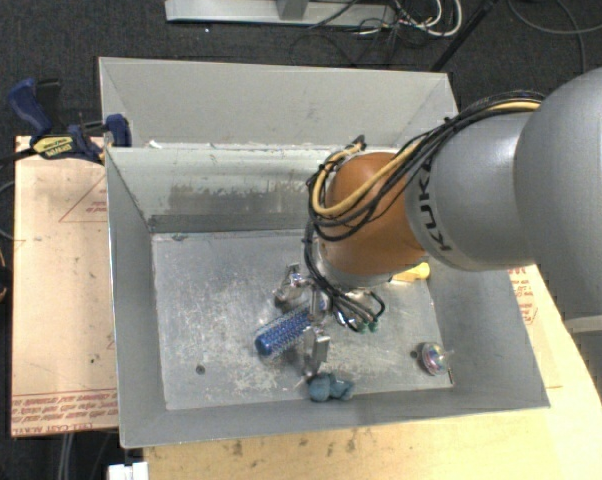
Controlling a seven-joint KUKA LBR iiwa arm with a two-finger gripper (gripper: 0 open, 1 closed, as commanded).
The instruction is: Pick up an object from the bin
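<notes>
The arm reaches in from the right of the frame, and its orange wrist cover point(366, 218), with yellow and black cables around it, hangs over the middle of the grey metal bin point(131, 298). Below the cover, the pincer point(304, 321) is low over the bin floor, a little below the centre of the frame.

The pincer is released. One metal finger point(291, 290) stands to the upper left and the other lower down, with a gap between them. In this gap lies the right end of a blue ridged cylinder point(279, 336). The cylinder lies flat on the floor at a slant, and its left end points to the lower left of the frame. The fingers are on both sides of it, but I cannot tell if they already touch it.

Just below the pincer, near the front wall of the bin, there is a small blue-grey lump point(329, 388). A small round shiny thing point(432, 358) lies well apart, toward the lower right corner of the floor. A yellow piece point(411, 275) shows under the arm at the right. The bin floor has many light scratches.
</notes>
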